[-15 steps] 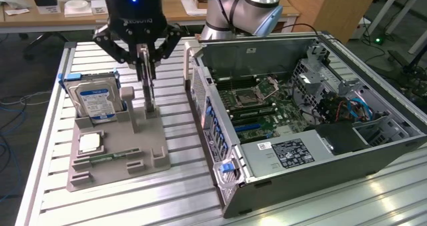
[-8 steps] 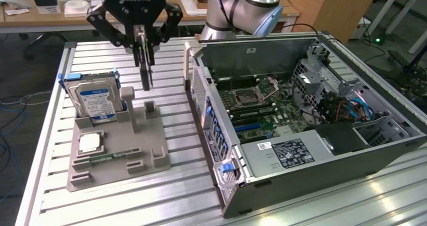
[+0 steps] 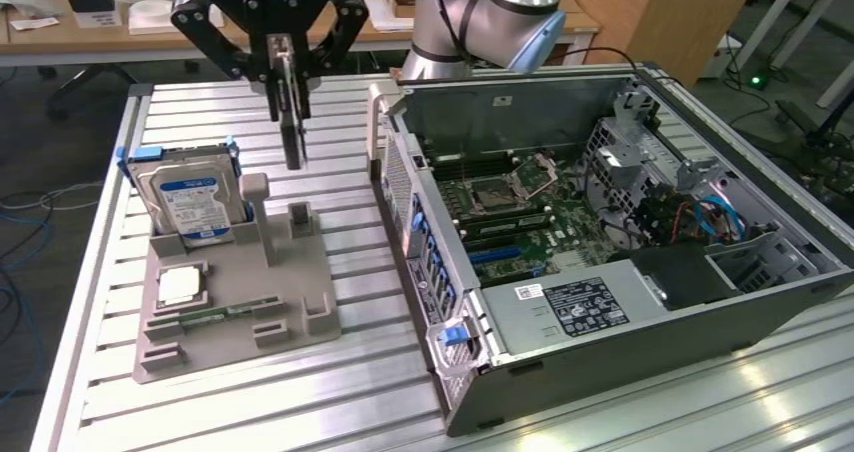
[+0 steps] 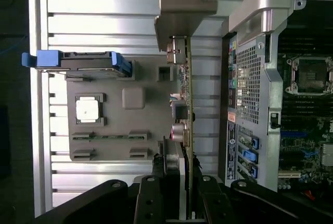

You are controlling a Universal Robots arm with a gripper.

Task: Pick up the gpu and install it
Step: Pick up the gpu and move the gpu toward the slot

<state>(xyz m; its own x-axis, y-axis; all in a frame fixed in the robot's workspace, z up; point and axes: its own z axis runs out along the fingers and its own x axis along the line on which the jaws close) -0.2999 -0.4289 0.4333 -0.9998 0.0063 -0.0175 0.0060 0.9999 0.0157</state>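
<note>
the fingers (image 3: 315, 67) clamped the gpu (image 3: 291, 122) edge-on above the grey holder (image 3: 287, 272), to the exterior view's left of the open case (image 3: 601, 372), so a good carry probably meant an upright card clearing its wall.

**Two cameras being trained on one table**

The table (image 3: 387, 392) is being watched by the exterior camera from a raised point at one side. It is being angled down and kept far enough back for the holder (image 3: 300, 272), the drive (image 3: 187, 200) and the whole open case (image 3: 601, 372) to be taken in. The wrist camera is being carried just behind the gripper (image 4: 179, 182) and pointed straight down along the gpu (image 4: 186, 104), close in. The holder, the drive and the case's vented wall are being covered by both views.
</note>
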